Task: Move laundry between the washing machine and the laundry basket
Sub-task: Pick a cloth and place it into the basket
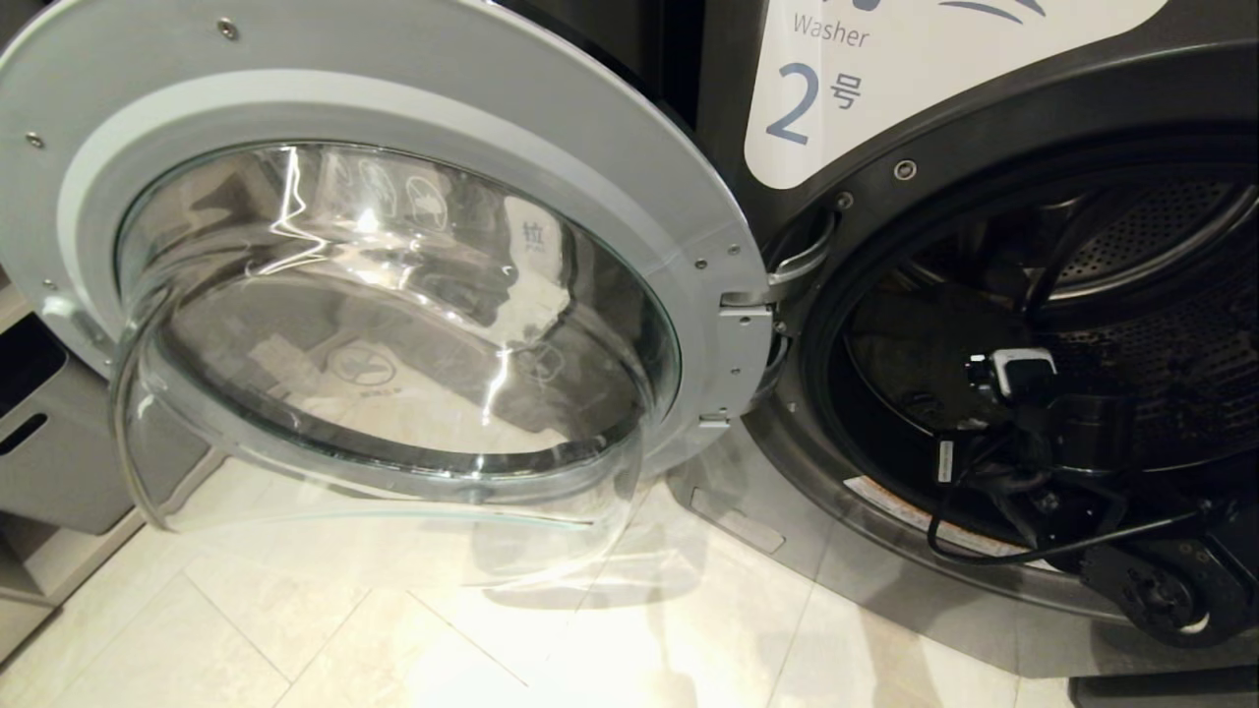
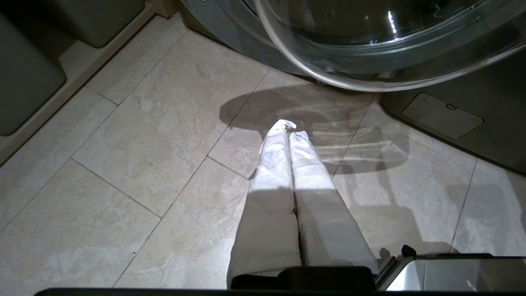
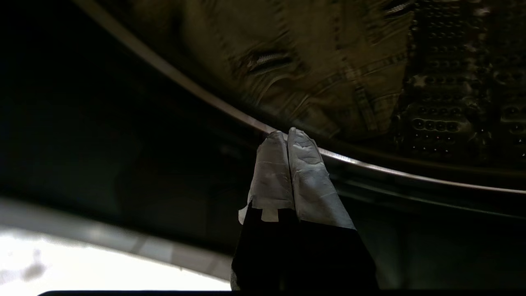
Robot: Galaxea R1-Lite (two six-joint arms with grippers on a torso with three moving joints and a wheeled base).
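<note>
Reaching into the washer (image 1: 984, 295) with its door (image 1: 393, 324) open, your right gripper (image 3: 287, 137) is pinched shut on nothing at the drum's rim, so next open it wide and go down onto the olive cloth (image 3: 312, 78) just past it.

I'm in a laundromat-type room: numbered "Washer 2" label (image 1: 836, 88) on front-load washing machine (image 1: 984, 246), tiled floor (image 1: 393, 639), grey bins (image 1: 49, 452).

The washing machine (image 1: 984, 118) mouth gapes wide around my right hand (image 3: 287, 133). Its swung-open door (image 1: 393, 295) blocks the left; bare floor (image 2: 123, 164) lies under my left hand (image 2: 287, 127).
</note>
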